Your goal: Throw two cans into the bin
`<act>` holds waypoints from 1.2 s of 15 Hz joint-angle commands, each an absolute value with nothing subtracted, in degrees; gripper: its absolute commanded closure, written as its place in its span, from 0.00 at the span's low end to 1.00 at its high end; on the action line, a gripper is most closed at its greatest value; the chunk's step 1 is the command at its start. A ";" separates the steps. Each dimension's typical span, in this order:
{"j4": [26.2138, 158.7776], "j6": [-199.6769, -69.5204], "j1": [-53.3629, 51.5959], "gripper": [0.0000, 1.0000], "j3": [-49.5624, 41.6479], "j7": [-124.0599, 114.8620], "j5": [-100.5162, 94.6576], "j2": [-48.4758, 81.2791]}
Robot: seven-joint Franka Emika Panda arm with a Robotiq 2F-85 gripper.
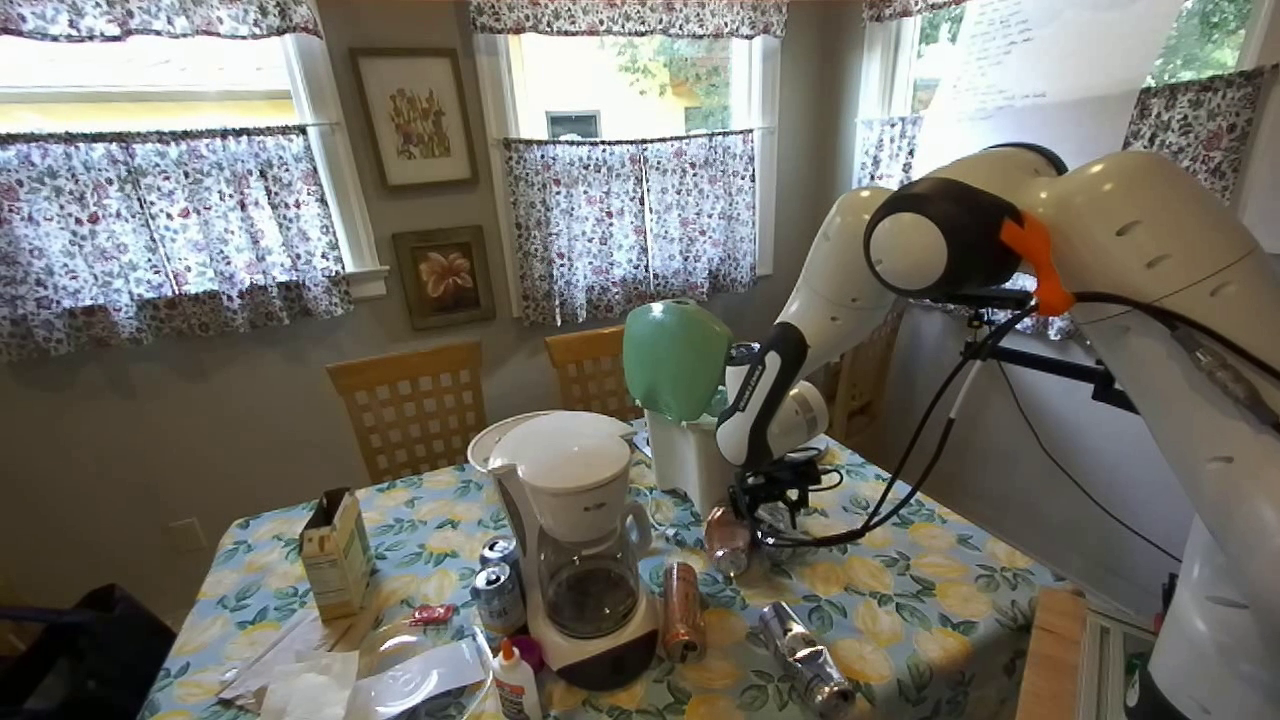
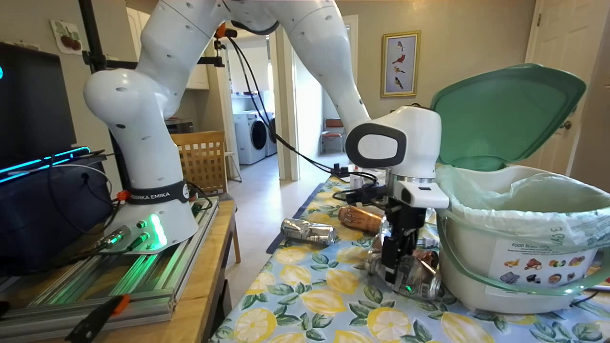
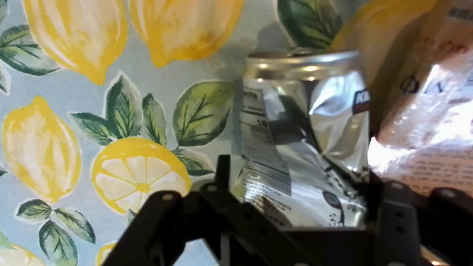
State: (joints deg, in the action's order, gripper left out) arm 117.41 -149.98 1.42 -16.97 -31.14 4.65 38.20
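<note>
The bin has a cream body point(image 1: 690, 465) point(image 2: 469, 271) and a mint-green lid point(image 1: 677, 360) point(image 2: 507, 119) that stands open, with a pale green bag inside. A dented silver can point(image 2: 417, 281) point(image 3: 303, 140) lies on the table beside the bin. My gripper point(image 2: 398, 271) point(image 3: 299, 175) is low over the table with its fingers on either side of this can. A narrow gap shows at the left finger; the right finger is at or close to the can. A copper can point(image 1: 728, 540) point(image 3: 428, 85) lies just beside it.
Another copper can point(image 1: 683, 612) point(image 2: 360, 219) and a crushed silver can point(image 1: 805, 655) point(image 2: 309, 231) lie on the table. A coffee maker point(image 1: 575, 500), upright silver cans point(image 1: 498, 598), a small box point(image 1: 337, 560) and a glue bottle point(image 1: 515, 685) stand farther along.
</note>
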 commanded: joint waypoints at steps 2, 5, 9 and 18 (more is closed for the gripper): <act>118.25 -149.79 -0.89 0.00 -17.78 -31.86 3.86 35.18; 117.89 -150.01 -1.17 0.00 -17.44 -31.53 3.78 33.88; 117.27 -150.46 -0.86 0.00 -16.80 -31.02 3.92 33.48; 115.41 -151.91 -0.17 0.00 -14.24 -27.01 4.21 35.79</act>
